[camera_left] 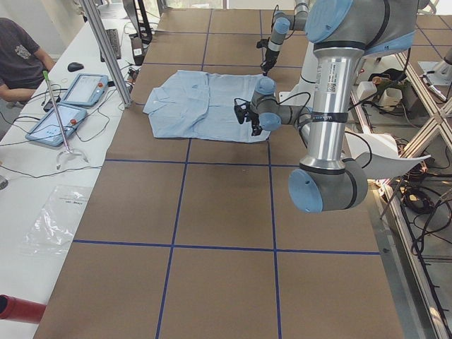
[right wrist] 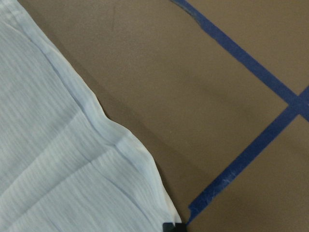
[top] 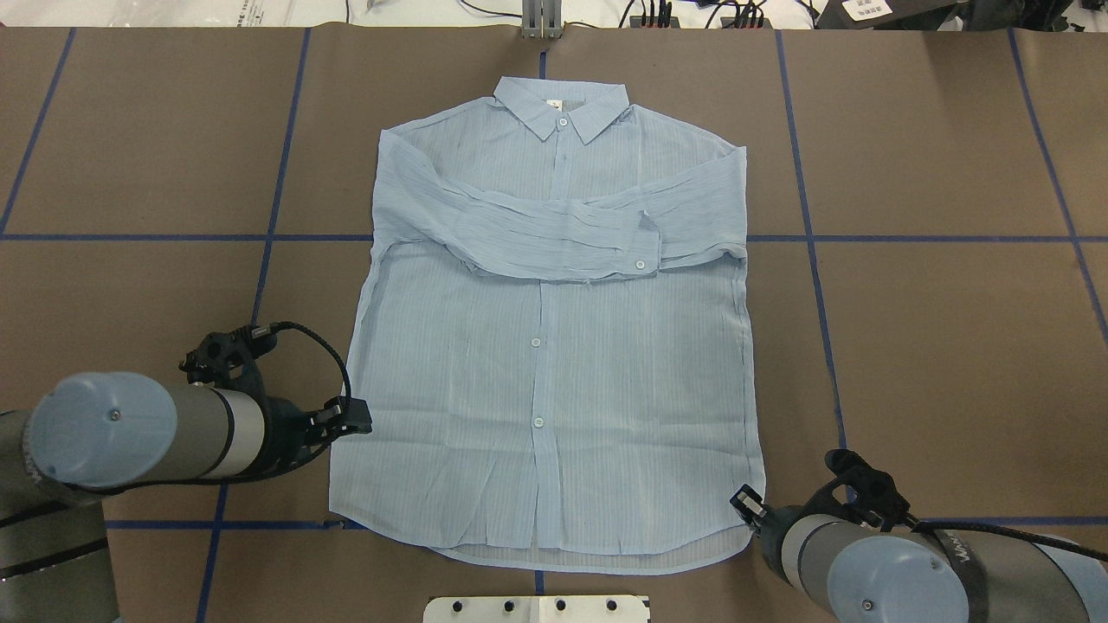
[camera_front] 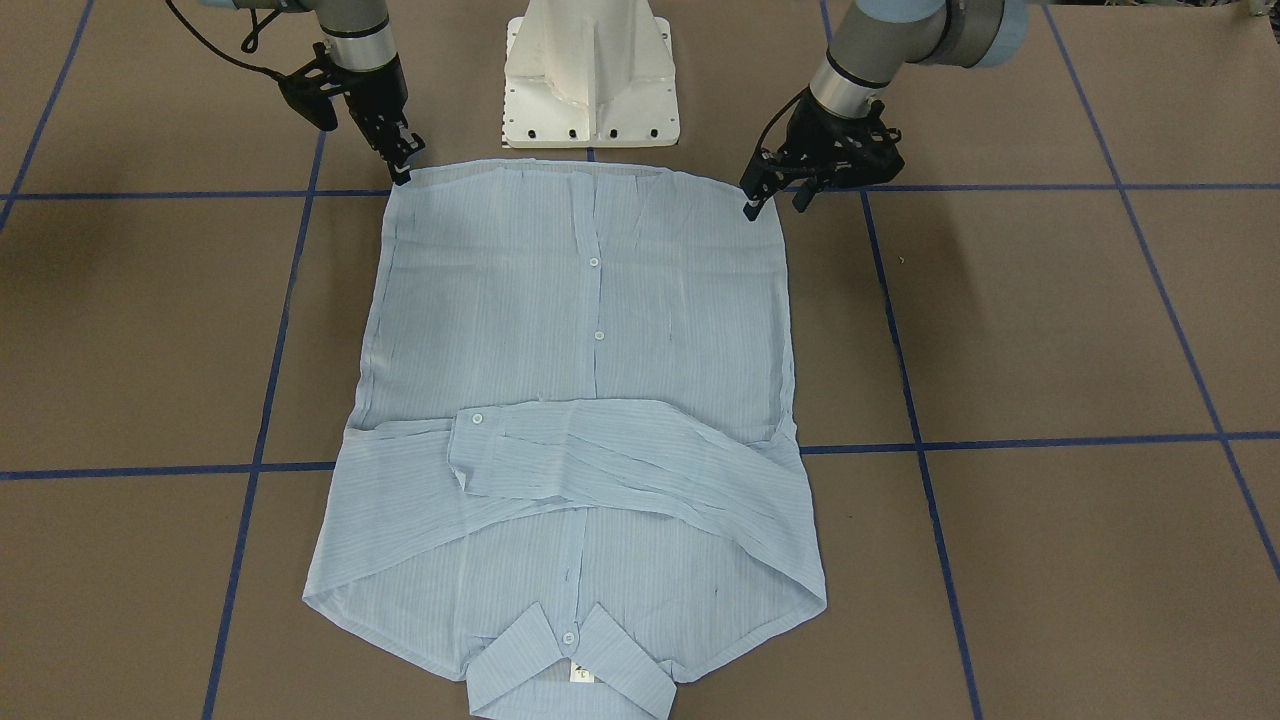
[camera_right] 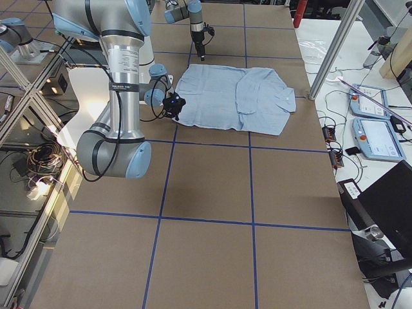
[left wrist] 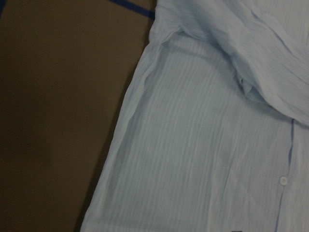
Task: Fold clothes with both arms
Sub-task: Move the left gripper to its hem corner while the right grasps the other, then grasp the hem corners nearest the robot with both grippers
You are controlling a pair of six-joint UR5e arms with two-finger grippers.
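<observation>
The light blue striped shirt (camera_front: 590, 330) lies flat and face up on the brown table, sleeves folded across the chest, collar (top: 561, 108) on the far side and hem toward me. It also shows in the overhead view (top: 554, 372) and in both wrist views (left wrist: 203, 145) (right wrist: 58, 169). My left gripper (camera_front: 775, 205) (top: 351, 417) hangs open just outside the hem's left corner. My right gripper (camera_front: 405, 162) (top: 744, 502) is shut, its tip at the hem's right corner. Only the right holds cloth.
The white pedestal base (camera_front: 590, 80) stands just behind the hem. Blue tape lines (camera_front: 1000, 440) cross the brown table cover. An operator (camera_left: 18, 53) and two control tablets (camera_left: 70, 106) are at a side bench beyond the collar end.
</observation>
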